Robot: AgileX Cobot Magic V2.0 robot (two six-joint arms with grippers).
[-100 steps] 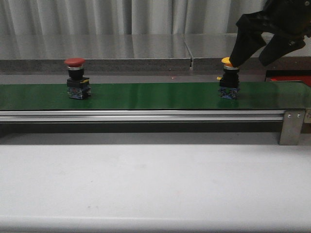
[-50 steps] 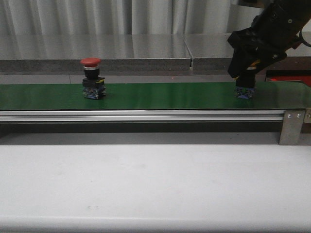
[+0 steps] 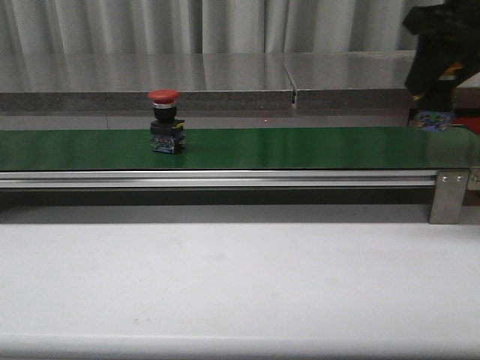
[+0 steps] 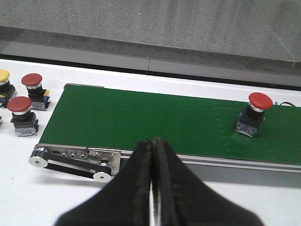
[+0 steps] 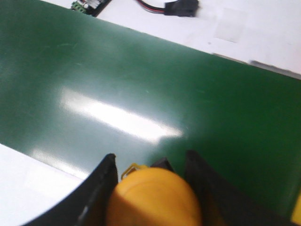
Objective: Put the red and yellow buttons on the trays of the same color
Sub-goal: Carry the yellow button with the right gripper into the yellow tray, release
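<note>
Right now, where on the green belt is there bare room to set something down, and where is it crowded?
The green belt is bare from the red button across to its right end, where the right end effector holds the yellow button lifted. Left of the red button is bare too. Crowding lies off the belt: spare buttons cluster beside its left roller.

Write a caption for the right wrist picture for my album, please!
The right pincer grips a yellow button above the shiny green belt.
</note>
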